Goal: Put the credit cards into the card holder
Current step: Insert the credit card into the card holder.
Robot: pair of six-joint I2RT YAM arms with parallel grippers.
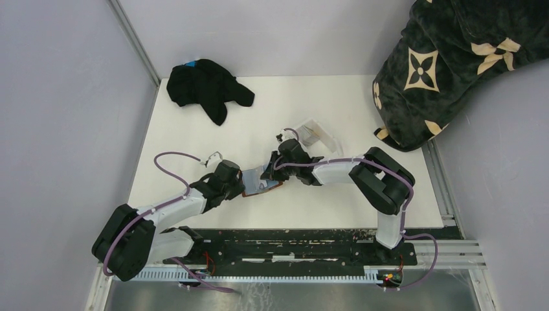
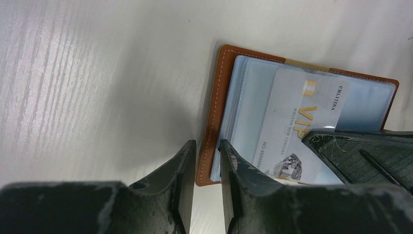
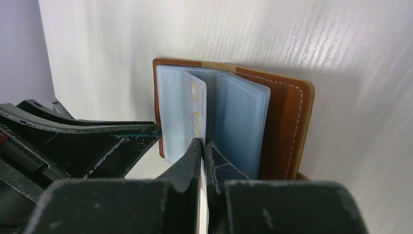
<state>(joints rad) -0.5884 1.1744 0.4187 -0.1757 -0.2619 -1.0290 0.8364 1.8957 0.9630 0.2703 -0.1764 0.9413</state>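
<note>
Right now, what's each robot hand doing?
Left gripper: slightly open around the brown card holder's edge.
Right gripper: shut on a white VIP card.

Card holder (image 1: 262, 181) open on the counter (image 1: 362, 194), a card (image 2: 297, 126) on its sleeves, left tool (image 2: 207, 190) at its left, right tool (image 3: 203, 165) at its right, tray (image 1: 317, 136) behind it

The card holder (image 2: 214, 122) looks like smooth tan-brown leather with pale stitching along its edge, and its inner sleeves (image 3: 241, 122) are clear, faintly blue glossy plastic. The credit card (image 2: 302, 122) is pale glossy plastic with gold lettering, while the end effector fingers (image 2: 182, 180) are matt black plastic, scuffed and scratched pale at their edges. The surface (image 1: 291, 110) is white and matt with a fine streaked grain, the cloth (image 1: 207, 87) on it looks soft and black, and the blanket (image 1: 447, 65) is dark plush fabric with cream motifs.
</note>
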